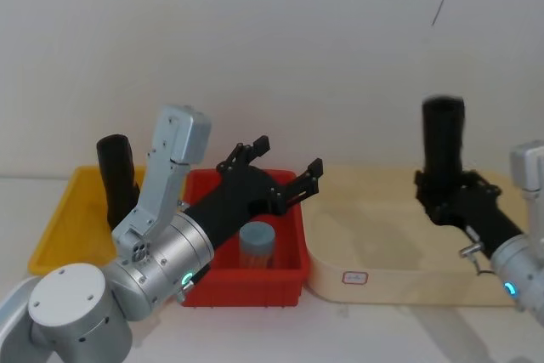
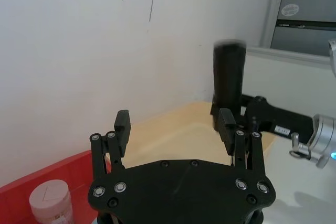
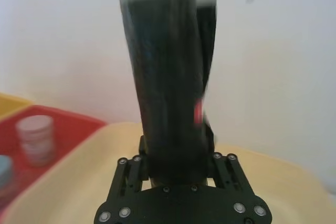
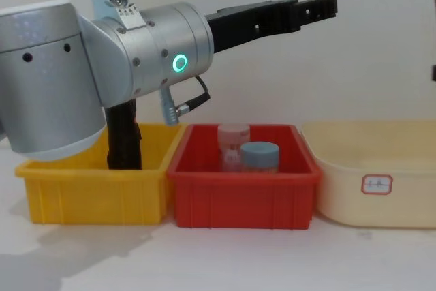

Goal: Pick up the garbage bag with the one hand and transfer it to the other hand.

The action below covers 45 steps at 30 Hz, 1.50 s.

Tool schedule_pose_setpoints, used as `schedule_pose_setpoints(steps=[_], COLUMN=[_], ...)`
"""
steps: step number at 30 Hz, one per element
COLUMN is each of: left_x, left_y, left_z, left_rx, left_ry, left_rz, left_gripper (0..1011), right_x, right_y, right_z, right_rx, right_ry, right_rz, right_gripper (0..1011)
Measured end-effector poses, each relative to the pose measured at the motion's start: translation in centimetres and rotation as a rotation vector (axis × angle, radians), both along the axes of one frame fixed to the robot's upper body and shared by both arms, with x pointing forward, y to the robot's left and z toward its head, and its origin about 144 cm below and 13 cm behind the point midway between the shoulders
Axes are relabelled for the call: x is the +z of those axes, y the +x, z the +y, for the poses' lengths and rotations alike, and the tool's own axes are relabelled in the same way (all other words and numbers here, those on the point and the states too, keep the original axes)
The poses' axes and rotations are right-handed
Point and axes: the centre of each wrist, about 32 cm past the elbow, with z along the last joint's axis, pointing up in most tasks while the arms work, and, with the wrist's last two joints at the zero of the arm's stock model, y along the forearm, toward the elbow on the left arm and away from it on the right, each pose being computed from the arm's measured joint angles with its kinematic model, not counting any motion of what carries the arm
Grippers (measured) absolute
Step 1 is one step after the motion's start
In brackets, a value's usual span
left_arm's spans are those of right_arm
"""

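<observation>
Yellow bin point(image 1: 64, 218) sits far left with a second black roll point(image 1: 115, 178) standing in it; not the one in play. Left end effector point(image 1: 286, 157) hangs above the red bin point(image 1: 246, 288), jaws spread wide and empty, pointing forward and to the right. Cream tray point(image 1: 399, 282) is next along the table point(image 1: 382, 333). Above the tray's right part is the garbage bag point(image 1: 444, 138), clamped near its lower end by the right end effector point(image 1: 449, 186), upper part free.

Key relation: the bag is right of the left end effector and well apart from it, long axis vertical. The right arm has it; I'd say it is the receiver, and the left has already let go of the bag.

Views:
- Head view gives the sideways gap.
- Left wrist view adds alignment: the bag sits beyond one of the fingers point(image 2: 122, 124), off the centre of the gap, so I judge the left is clear of it.
- Right wrist view confirms the bag is seated between the right jaws at its base.
- Chest view gives height: the left end effector is well above the bins.
</observation>
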Motion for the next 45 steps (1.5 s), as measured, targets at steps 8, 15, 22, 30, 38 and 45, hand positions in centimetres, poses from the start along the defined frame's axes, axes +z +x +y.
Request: schedule_pose_setpoints(steps=[8,15,22,30,38,45], left_x=[-0.1,-0.2,-0.4,-0.7,-1.1,-1.4], left_y=[0.0,-0.1,0.0,0.2,0.1,0.0], left_z=[0.1,0.5,1.7,3.6,5.0,5.7], left_rx=[0.009,0.057,0.128,0.2,0.244,0.259], left_ry=[-0.004,-0.032,-0.08,-0.136,-0.165,-0.176], left_rz=[0.0,-0.014,-0.044,-0.082,-0.1,-0.101], left_gripper=[1002,1001,1001,1001,1001,1002], right_x=[0.4,1.0,1.8,2.6,3.2,3.1], right_y=[-0.2,-0.4,-0.2,0.3,0.7,0.8], right_z=[-1.9,-2.1,-0.9,1.1,3.4,5.5], right_rx=[-0.071,-0.072,-0.013,0.077,0.175,0.259], right_ry=[-0.018,-0.03,-0.038,-0.037,-0.035,-0.028], right_rz=[0.007,-0.003,-0.026,-0.056,-0.075,-0.059], right_gripper=[778,965,1000,999,999,1000])
